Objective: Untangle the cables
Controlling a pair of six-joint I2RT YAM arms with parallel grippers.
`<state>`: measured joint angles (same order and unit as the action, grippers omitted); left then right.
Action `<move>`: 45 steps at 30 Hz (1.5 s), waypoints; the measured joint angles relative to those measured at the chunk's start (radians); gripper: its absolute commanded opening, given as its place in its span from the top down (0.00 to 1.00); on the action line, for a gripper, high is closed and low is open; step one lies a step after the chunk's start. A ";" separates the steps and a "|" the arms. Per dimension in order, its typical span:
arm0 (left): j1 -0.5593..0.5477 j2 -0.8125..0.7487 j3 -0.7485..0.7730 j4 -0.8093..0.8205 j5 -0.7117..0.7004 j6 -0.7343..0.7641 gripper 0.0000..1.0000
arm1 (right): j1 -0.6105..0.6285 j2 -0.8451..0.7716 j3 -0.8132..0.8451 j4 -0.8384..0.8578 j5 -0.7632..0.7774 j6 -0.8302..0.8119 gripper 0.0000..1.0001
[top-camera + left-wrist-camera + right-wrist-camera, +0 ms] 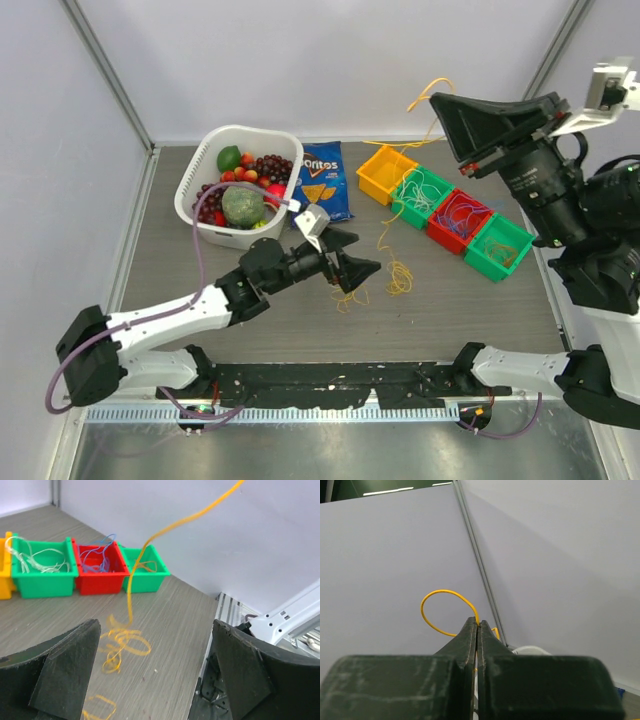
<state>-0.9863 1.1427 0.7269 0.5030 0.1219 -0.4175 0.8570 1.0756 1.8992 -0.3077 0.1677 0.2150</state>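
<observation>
A long yellow-orange cable [388, 225] hangs from my right gripper [437, 99], which is raised high near the back wall and shut on it. Its lower end lies coiled on the table [399, 278]. The right wrist view shows a yellow loop [439, 593] sticking out of the closed right gripper [477, 624]. My left gripper [362, 252] is open and empty, well above the table just left of the coil. In the left wrist view the coil [122, 642] lies ahead of the open left gripper [155, 625]. A small yellow piece [350, 297] lies under the left gripper.
A row of bins stands at the back right: yellow [383, 172], green [408, 208] with white strings, red [446, 234] with blue strings, green [497, 262] with orange strings. A white basket [194, 178] of fruit and a blue chip bag [322, 180] sit at the back left.
</observation>
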 measured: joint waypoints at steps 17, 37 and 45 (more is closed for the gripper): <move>-0.020 0.510 -0.041 0.239 -0.334 0.015 0.56 | 0.000 0.142 0.245 -0.005 -0.090 0.086 0.99; 0.022 0.152 -0.279 0.090 -0.441 0.008 0.55 | 0.000 0.047 0.223 0.105 -0.004 0.022 0.99; 0.025 -0.003 -0.380 -0.058 -0.537 0.036 0.49 | 0.000 0.094 0.372 0.097 -0.003 -0.008 0.99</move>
<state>-0.9611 1.1397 0.3470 0.4454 -0.4152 -0.3813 0.8570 1.1694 2.2707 -0.2108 0.1646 0.2066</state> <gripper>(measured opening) 0.484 0.035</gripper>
